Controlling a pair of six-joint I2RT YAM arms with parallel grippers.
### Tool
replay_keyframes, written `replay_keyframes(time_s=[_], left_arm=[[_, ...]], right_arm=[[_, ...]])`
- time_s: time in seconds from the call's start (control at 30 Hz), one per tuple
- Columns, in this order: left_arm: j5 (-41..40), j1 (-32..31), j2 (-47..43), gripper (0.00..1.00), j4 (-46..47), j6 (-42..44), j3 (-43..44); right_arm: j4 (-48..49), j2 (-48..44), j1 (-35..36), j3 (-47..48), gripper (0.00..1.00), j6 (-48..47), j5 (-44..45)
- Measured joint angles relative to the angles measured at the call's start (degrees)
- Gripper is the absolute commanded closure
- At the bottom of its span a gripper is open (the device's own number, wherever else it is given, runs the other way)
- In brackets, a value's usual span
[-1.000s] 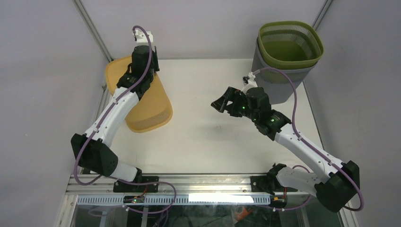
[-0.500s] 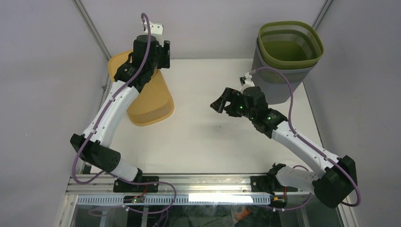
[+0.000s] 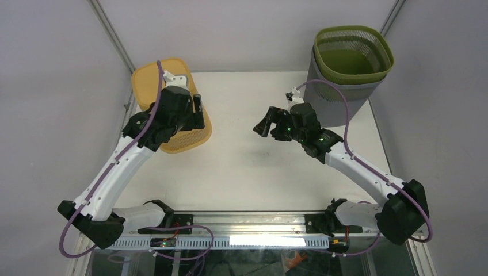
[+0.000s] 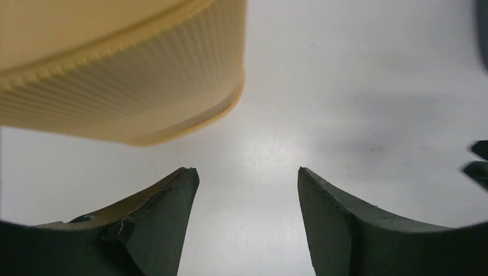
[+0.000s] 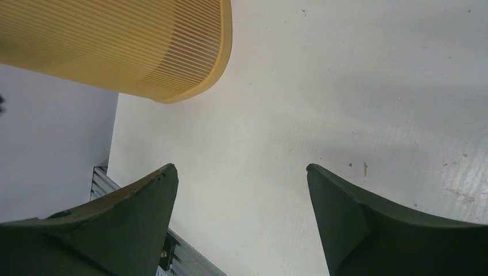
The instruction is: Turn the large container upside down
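From above, you see the yellow container (image 3: 187,133) at the table's (image 3: 247,167) far-left corner, tipped over with its solid base raised toward the back wall and its mesh side sloping down toward you. The left gripper (image 3: 197,112) sits just over its right flank, and the right gripper (image 3: 263,125) waits well apart at mid-table. A grey bin (image 3: 345,109) holding a green basket stands in the far-right corner. Through the left wrist, the left gripper (image 4: 247,171) has its jaws spread wide with nothing between them, and the container (image 4: 115,86) hangs at upper left, rim band lowest. You cannot tell whether that rim lies flat on the table. Through the right wrist, the right gripper (image 5: 241,167) is likewise spread and empty, looking across bare table at the container's (image 5: 126,46) ribbed wall. The flip looks nearly done. If it leans, press down gently on the raised base with the left fingers until the rim seats all round, and keep the right arm clear.
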Motion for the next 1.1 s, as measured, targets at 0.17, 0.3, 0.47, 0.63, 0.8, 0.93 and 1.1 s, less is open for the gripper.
replay_keyframes(time_s=[0.17, 0.3, 0.47, 0.63, 0.8, 0.93, 1.1], left_arm=[[-1.0, 8.6, 2.9, 0.33, -1.0, -1.7, -8.9], [-1.0, 17.8, 5.4, 0.33, 2.7, 0.2, -10.6], [1.7, 26.9, 7.8, 0.32, 9.6, 2.9, -10.0], [4.3, 34.0, 16.0, 0.3, 14.8, 4.4, -4.6], [5.2, 38.7, 25.6, 0.29, 17.8, 6.1, 4.8], [5.3, 42.7, 30.3, 0.28, 18.9, 5.8, 11.3], [6.7, 44.1, 31.0, 0.27, 18.3, 5.9, 16.8]], right_arm=[[0.3, 1.1, 0.0, 0.3, 0.13, -0.2, -0.7], [0.3, 1.1, 0.0, 0.5, 0.13, -0.6, -1.2], [0.2, -1.0, 0.0, 0.5, 0.13, -0.9, -1.2], [0.2, -2.7, 0.0, 0.5, 0.13, -1.1, -1.2], [-0.4, -3.5, 0.0, 0.5, 0.13, -1.2, -1.1], [-0.6, -5.7, 0.0, 0.4, 0.13, -1.2, -0.5], [-1.2, -7.0, 0.0, 0.5, 0.13, -1.4, 0.3]])
